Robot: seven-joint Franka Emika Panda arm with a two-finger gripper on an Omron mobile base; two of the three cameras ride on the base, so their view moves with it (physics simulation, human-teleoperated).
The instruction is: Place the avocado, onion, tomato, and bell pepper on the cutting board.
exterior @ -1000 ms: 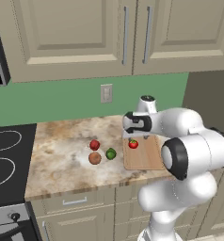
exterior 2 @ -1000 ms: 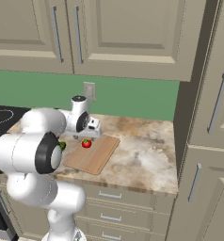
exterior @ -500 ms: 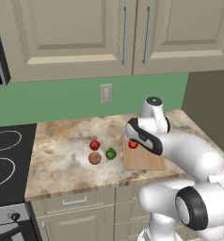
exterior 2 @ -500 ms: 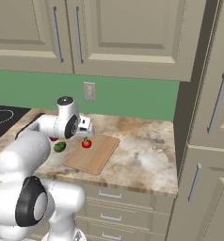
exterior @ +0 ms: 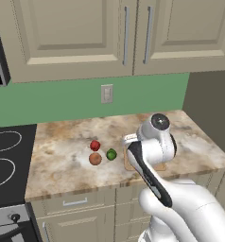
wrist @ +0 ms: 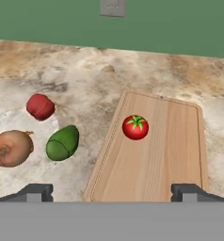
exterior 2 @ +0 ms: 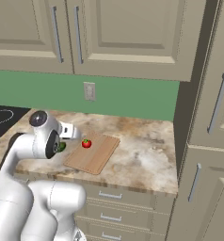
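Light wood of the cutting board [wrist: 170,150] is cut off at the bottom of the hand view and mostly hidden behind the arm in the left base view. From left in the hand view: onion [wrist: 10,148], bell pepper [wrist: 40,107], and avocado [wrist: 62,142] tilted up to the right, all on the counter [wrist: 85,80]. The tomato [wrist: 135,127] sits on the board's upper left, leafy top up. The gripper [wrist: 112,192] stands wide open and empty, fingertips [wrist: 36,192] at the bottom edge below the items.
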